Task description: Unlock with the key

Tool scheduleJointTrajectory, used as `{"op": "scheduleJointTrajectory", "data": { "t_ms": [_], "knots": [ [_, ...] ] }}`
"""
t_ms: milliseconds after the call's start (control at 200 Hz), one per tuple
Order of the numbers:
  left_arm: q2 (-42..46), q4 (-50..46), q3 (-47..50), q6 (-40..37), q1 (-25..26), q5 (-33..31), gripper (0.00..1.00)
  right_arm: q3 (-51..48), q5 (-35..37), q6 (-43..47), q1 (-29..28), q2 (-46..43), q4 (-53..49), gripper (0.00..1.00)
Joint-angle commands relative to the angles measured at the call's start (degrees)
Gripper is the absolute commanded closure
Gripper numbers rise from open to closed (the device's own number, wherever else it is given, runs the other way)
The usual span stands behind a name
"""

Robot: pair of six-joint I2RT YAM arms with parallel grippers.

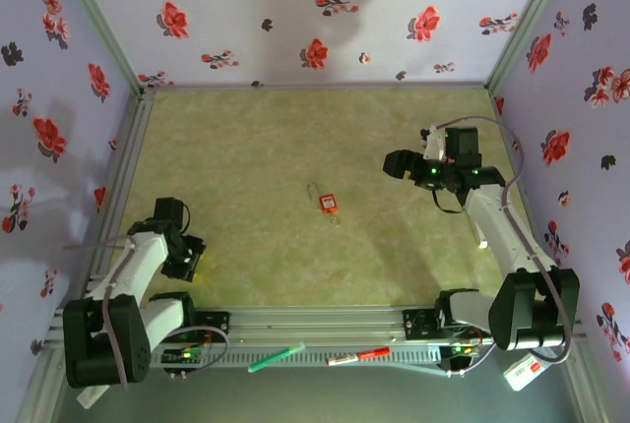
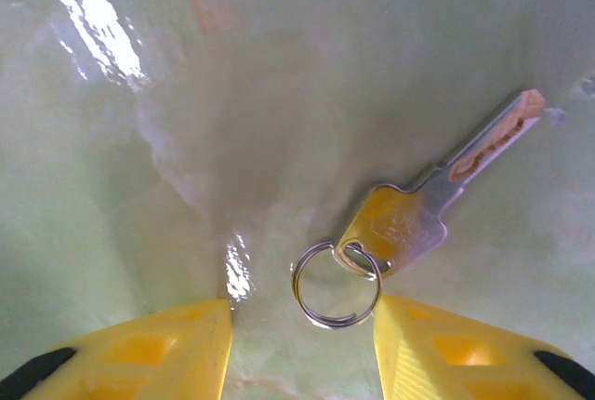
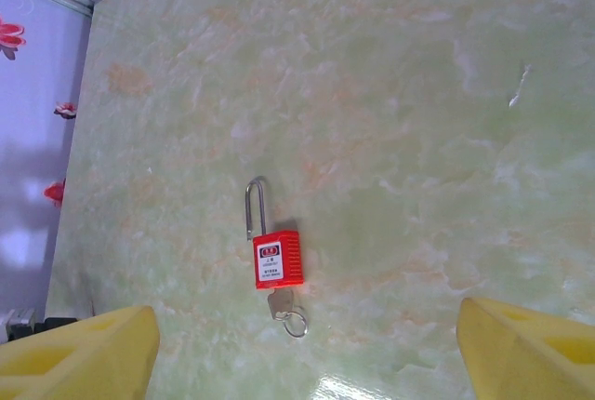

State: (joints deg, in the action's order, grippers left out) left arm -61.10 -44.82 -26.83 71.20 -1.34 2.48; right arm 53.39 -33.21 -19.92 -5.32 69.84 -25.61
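A red padlock [image 1: 326, 204] lies flat in the middle of the table. In the right wrist view the padlock [image 3: 278, 259] has its steel shackle [image 3: 256, 205] pointing away and a key [image 3: 279, 304] with a ring stuck in its underside. My right gripper [image 3: 307, 367] hovers well above it, open wide, and sits at the right side of the table [image 1: 406, 163]. My left gripper [image 1: 189, 258] is low at the table's left side. It is open [image 2: 302, 353], and a second key [image 2: 437, 191] lies flat on the table with its ring [image 2: 336, 285] between the yellow fingertips, ungripped.
Floral walls close in the table on three sides. A green marker [image 1: 276, 357] and a red marker [image 1: 357, 355] lie on the metal rail at the near edge, between the arm bases. A white tag [image 1: 527, 372] sits by the right base.
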Motion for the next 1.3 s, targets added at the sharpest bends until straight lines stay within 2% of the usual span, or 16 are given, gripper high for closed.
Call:
{"op": "scheduleJointTrajectory", "data": {
  "t_ms": [0, 335, 765, 1135, 1230, 1255, 1295],
  "knots": [
    [-3.3, 9.3, -0.3, -0.3, -0.2, -4.2, 0.60, -0.4, 0.2, 1.6, -0.5, -1.3, -1.7, 0.16],
    [-18.2, 12.3, -8.3, -10.0, -2.9, -5.2, 0.77, -1.1, 0.4, 2.3, -0.5, -2.8, -2.2, 0.16],
    [-11.1, 7.7, -7.1, -16.6, -3.1, -3.0, 1.00, -1.6, -0.6, 1.9, -0.5, -3.3, -1.6, 0.16],
    [2.1, -1.2, -8.9, -23.3, -2.2, 3.3, 1.00, -1.9, -1.7, -0.7, -0.6, -4.3, -0.4, 0.16],
    [6.6, -7.4, -10.6, -22.8, -1.9, 0.7, 1.00, -2.3, -1.8, -1.0, -0.7, -5.0, -0.5, 0.16],
    [7.9, -7.4, -10.5, -22.1, -1.9, 0.0, 0.89, -2.5, -1.6, -1.1, -0.7, -5.3, -0.4, 0.16],
    [8.6, -7.4, -10.2, -20.6, -2.3, -0.1, 0.62, -3.2, -1.5, -1.4, -0.8, -5.7, 0.2, 0.15]
  ]
}}
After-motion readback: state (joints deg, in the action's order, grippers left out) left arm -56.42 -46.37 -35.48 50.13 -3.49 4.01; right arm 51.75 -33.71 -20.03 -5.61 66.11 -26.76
